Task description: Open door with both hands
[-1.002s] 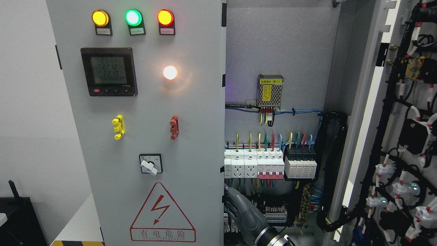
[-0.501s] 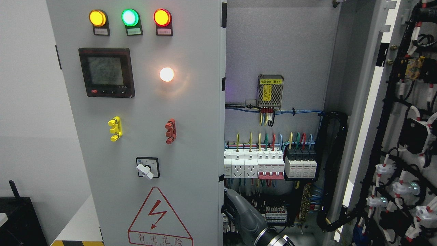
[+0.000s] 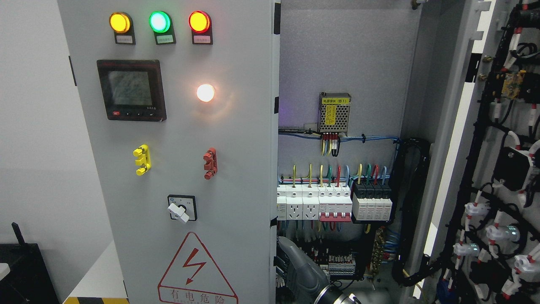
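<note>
Fingers (image 3: pixel 282 264) curled behind left door (image 3: pixel 190 169) edge

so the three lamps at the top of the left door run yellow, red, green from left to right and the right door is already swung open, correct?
Not quite: the head view shows the lamps on the left door running yellow, green, red from left to right. The rest stands: the right door is already swung open.

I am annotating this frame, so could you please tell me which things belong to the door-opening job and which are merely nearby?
Belongs to the job:
left door, partly open
right door, swung wide
hand at the left door's inner edge

Merely nearby:
power supply
breaker row
black box, lower left
</note>
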Robot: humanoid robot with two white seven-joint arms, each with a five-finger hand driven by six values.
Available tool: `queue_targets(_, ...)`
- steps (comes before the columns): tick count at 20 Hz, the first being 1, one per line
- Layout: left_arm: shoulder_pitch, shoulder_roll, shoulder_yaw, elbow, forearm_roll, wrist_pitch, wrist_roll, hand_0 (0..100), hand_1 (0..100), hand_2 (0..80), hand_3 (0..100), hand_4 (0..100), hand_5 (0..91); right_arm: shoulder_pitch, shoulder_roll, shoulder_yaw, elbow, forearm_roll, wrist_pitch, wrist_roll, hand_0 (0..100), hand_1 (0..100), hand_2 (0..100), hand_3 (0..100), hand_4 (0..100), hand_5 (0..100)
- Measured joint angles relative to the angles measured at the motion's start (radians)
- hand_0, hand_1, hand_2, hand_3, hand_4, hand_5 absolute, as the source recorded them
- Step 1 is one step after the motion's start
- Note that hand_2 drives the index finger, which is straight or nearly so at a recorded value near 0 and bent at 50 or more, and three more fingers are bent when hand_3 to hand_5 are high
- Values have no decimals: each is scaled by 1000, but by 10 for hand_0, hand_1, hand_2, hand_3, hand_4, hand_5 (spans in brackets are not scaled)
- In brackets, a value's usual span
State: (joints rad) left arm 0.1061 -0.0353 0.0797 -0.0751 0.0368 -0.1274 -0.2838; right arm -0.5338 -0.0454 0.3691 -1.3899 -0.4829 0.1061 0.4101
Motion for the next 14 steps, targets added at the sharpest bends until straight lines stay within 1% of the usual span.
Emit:
queue_targets(3, 0, 0, 0, 0, 0, 0, 0, 0, 0, 0, 0, 0, 0, 3, -1, 1, -6, -6, 0, 22, 386, 0, 0, 0, 0, 0)
queue_targets(6, 0, 0, 0, 0, 0, 0, 0, 0, 0, 0, 0, 0, 0, 3, -1, 2, -10, -9, 0, 56, 386, 0, 0, 0, 0, 0)
queue_targets(10, 0, 0, 0, 0, 0, 0, 0, 0, 0, 0, 0, 0, 0, 5, -1, 2, -14, -12, 0, 133, 386, 0, 0, 0, 0, 0)
queue_targets(14, 0, 0, 0, 0, 0, 0, 0, 0, 0, 0, 0, 0, 0, 6, -1, 3, -17, -13, 0, 190, 386, 0, 0, 0, 0, 0)
